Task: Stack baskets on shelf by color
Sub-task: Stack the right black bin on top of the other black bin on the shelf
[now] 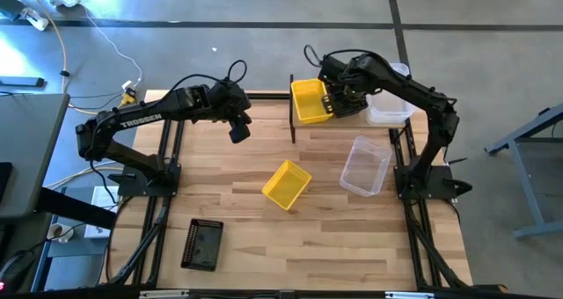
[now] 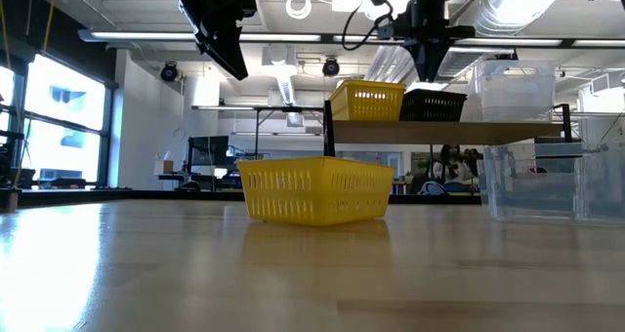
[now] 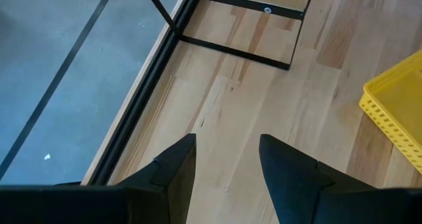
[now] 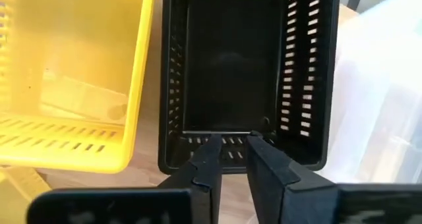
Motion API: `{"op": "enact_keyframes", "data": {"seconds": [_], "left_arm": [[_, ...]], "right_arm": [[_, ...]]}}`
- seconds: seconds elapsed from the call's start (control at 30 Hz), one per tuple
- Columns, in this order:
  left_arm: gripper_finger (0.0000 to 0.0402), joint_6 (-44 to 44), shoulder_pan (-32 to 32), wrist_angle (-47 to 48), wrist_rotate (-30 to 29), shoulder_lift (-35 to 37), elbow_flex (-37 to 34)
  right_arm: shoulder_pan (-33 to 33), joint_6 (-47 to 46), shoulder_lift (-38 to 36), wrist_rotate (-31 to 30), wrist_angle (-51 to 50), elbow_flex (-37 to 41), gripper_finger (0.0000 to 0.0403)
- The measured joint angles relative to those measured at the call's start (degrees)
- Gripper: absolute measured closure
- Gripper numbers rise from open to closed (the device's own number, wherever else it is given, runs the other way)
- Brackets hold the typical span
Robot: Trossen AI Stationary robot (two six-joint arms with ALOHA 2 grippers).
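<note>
The shelf [image 2: 444, 133] carries a yellow basket [image 1: 308, 99], a black basket [image 4: 231, 66] and stacked clear baskets [image 1: 389, 105], side by side. My right gripper [image 4: 234, 143] hangs over the black basket's short wall nearest the wrist, fingers a narrow gap apart. In the low view its tip [image 2: 430, 76] ends just above that basket [image 2: 433, 104]. My left gripper [image 1: 239, 127] is open, raised over bare table left of the shelf. On the table rest a second yellow basket [image 1: 287, 184], a clear basket [image 1: 365, 164] and a black basket [image 1: 202, 244]. My right gripper points down at the rim of the black basket's short wall [image 4: 231, 155], and both fingers [image 4: 211, 151] lie over that rim side by side. The basket stands level on the shelf. Whether the fingertips touch it, I cannot tell.
The shelf's black frame post [image 1: 292, 114] stands at its left end. Open wood [image 1: 317, 246] lies between the loose baskets and the table's near edge. Black frame rails [image 1: 163, 185] run along the table's left and right sides.
</note>
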State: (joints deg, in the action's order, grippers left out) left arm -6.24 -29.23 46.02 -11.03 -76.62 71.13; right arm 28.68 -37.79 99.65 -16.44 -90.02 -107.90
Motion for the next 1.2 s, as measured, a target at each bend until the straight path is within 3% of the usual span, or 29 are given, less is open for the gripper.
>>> {"op": "enact_keyframes", "data": {"seconds": [0.43, 1.2], "left_arm": [[0.0245, 0.00, 0.00, 0.00, -0.02, 0.00, -0.02], [0.0245, 0.22, 0.00, 0.11, -0.03, 0.00, -0.02]], "right_arm": [[3.01, 2.06, 0.94, 0.74, 0.02, 0.07, 0.0401], [5.06, 3.73, 0.94, 2.01, 0.00, 0.07, 0.0399]]}}
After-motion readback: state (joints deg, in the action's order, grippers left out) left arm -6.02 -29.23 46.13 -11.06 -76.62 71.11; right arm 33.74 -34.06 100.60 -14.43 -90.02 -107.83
